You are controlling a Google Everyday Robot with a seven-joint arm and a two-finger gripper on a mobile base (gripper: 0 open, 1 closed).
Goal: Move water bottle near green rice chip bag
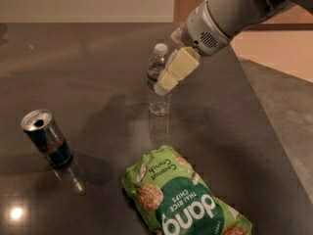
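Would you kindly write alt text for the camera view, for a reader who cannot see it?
The robot's gripper hangs at the upright water bottle on a dark table, covering part of its upper half. The green rice chip bag lies flat nearer the camera, and an opened drink can stands at the left.

Indoor counter, likely an office kitchenette or break area. Dark polished stone-look countertop [88, 82] fills most of the view. Pale wall [88, 1] at 11 o'clock, wood-toned panel [188, 1] at 12, tan floor [279, 53] at 2. Packaged snacks out: drink can [46, 138], green rice chip bag [181, 195], water bottle [159, 102]. Gripper [165, 83] hangs just above centre, against the bottle.
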